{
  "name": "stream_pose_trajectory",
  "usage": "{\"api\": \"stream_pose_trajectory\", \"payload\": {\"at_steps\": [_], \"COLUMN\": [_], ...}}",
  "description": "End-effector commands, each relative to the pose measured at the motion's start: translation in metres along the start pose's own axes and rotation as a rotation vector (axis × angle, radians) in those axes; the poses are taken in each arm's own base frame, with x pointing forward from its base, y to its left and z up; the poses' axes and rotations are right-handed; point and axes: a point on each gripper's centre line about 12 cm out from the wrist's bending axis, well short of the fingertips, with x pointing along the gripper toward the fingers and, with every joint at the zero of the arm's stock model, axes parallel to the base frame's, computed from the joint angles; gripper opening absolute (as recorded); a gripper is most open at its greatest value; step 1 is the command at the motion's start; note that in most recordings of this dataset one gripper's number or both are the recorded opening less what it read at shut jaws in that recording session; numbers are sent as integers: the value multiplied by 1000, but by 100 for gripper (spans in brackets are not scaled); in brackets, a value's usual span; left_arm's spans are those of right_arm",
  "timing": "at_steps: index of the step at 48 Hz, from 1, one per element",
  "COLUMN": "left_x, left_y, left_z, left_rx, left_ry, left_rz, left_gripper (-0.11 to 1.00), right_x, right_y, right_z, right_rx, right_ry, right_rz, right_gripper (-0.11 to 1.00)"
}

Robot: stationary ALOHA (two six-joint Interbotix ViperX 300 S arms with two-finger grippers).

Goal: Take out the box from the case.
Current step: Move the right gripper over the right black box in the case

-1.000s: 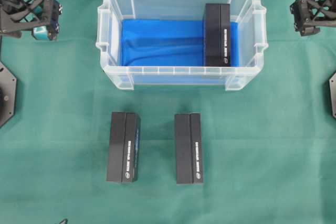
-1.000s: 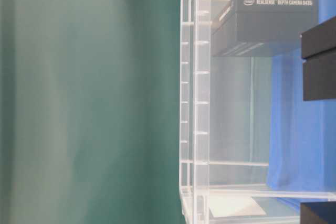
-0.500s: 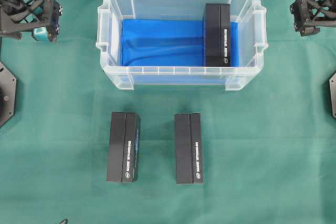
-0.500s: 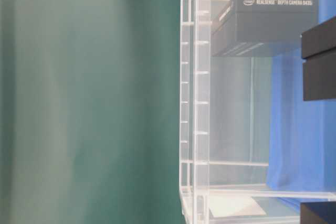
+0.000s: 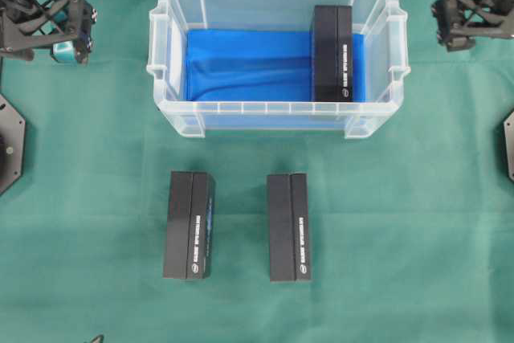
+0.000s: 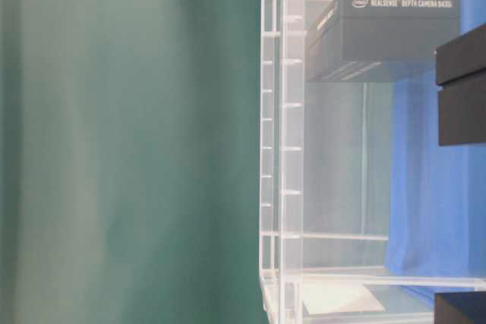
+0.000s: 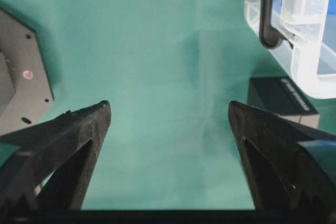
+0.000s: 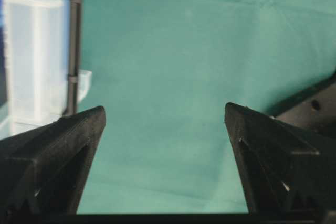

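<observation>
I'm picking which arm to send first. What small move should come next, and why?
Probably swing the right gripper inward above the black rectangular cardboard box, which lies at the right end of the clear plastic case. That gripper is nearer, open and empty; the left gripper sits far across.

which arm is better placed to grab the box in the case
Right, probably. The box stands against the right end of the case, nearest the right hand, which is open and empty beside that end. The left hand, also open, sits past the far end.
</observation>
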Motion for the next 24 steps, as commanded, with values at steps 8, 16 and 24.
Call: {"api": "stream_pose_trajectory", "payload": {"at_steps": [8,16,24], "left_x": [-6,-6,-7], "left_y": [0,0,-1], "left_z": [1,1,1], "left_rx": [11,26,57], "left_ry": [-9,-11,-13], "left_rz": [-26,-30,-38], "left_gripper": [97,97,97], "right_x": [-3,1,3], "right_y": [38,69,102], "right_z": [3,3,3], "right_rx": [-25,-35,-39], "right_ry": [0,5,1], "right_rz": [32,34,65], "right_gripper": [90,90,91]}}
